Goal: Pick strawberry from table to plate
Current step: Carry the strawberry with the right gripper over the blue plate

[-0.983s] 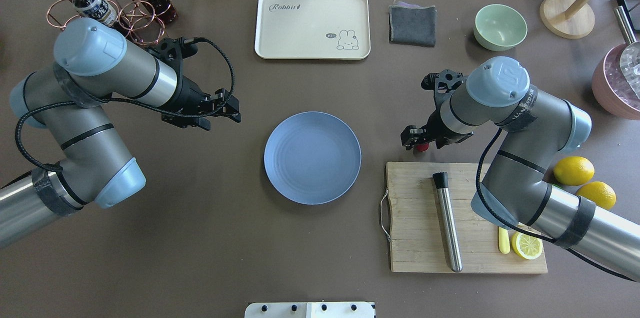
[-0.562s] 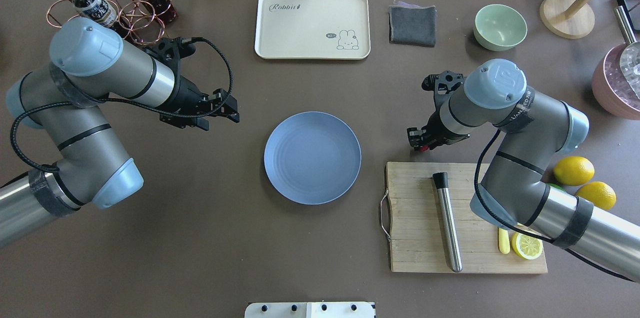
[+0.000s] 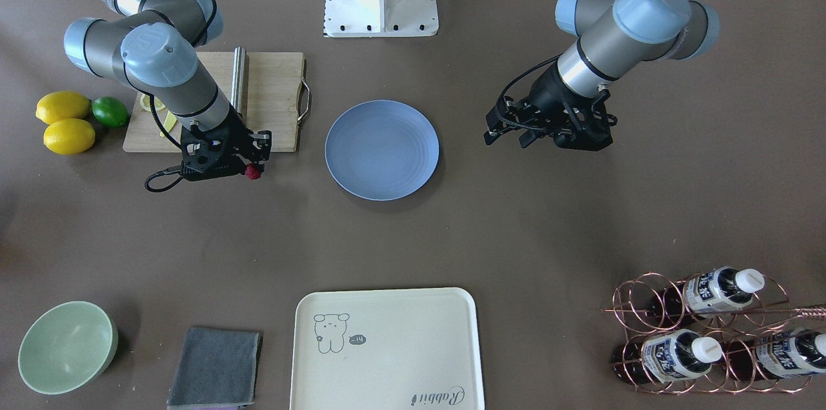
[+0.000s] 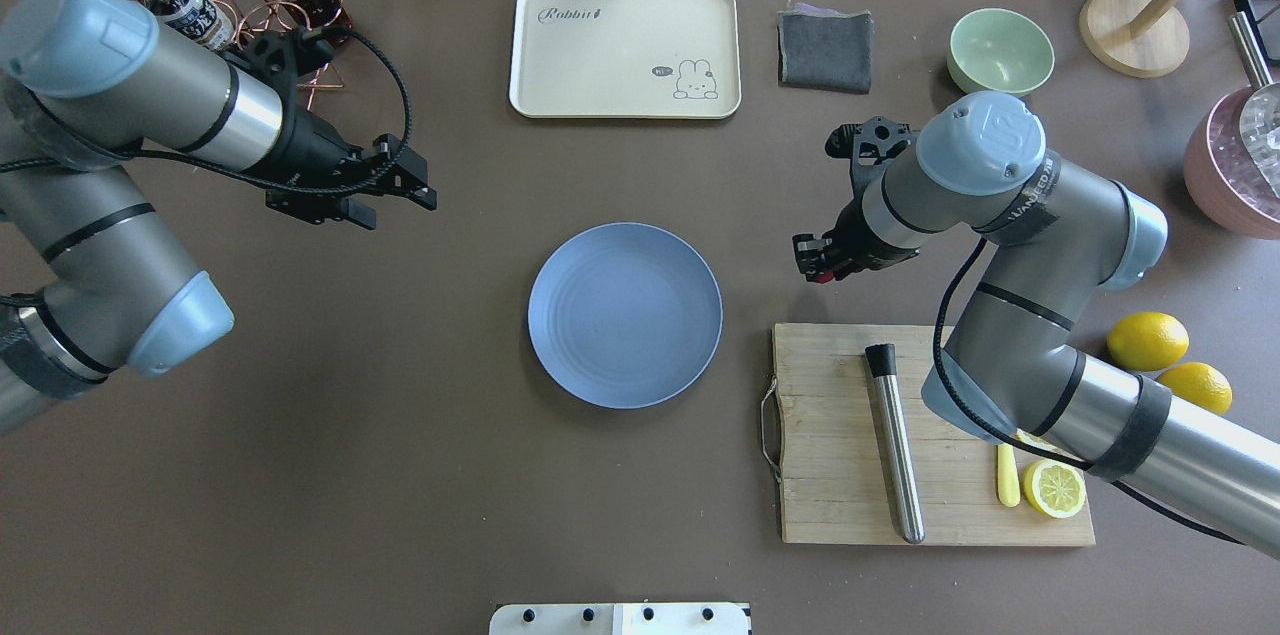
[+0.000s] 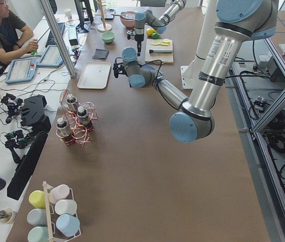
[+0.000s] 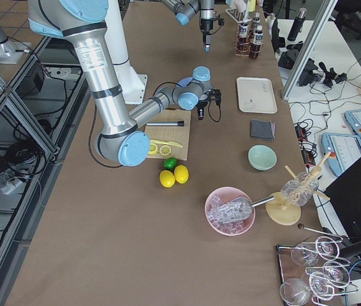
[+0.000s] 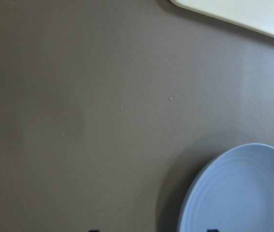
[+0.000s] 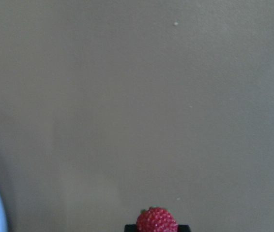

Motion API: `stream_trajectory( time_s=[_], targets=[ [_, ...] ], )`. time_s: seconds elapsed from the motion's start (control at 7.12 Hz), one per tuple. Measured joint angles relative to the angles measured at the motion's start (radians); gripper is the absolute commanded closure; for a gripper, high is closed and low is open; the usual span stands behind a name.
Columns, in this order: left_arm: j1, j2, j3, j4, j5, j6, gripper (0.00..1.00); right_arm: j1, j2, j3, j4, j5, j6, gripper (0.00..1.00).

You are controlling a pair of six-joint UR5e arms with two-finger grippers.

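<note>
The right gripper [image 3: 251, 166] clenched the strawberry [image 8: 157, 220] above the table [image 4: 400, 475]; pick done, carry and release onto the plate [image 4: 625, 315] left

A robotics lab. Aluminium frame posts [image 5: 59, 40] and trailing cables [image 5: 283, 145] flank the table [image 5: 132, 166] — a person [image 5: 2, 31] sits at a side desk [image 5: 46, 31] with tablets [image 5: 20, 70].

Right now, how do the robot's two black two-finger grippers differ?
The right gripper is shut on the small, dark red, bumpy strawberry; the left gripper is open and empty. The right gripper hangs close to the wooden cutting board; the left gripper hangs over bare brown table. Shared: each is beside the round light-blue plate, neither is over it, and the plate holds nothing.
</note>
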Motion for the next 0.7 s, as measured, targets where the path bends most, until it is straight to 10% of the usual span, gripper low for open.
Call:
stream_trajectory(
  time_s=[0.7],
  targets=[
    [-0.231, 0.24, 0.034, 0.015, -0.106, 0.506, 0.21, -0.152, 0.229, -0.026, -0.123, -0.102, 0.224, 1.0]
  ],
)
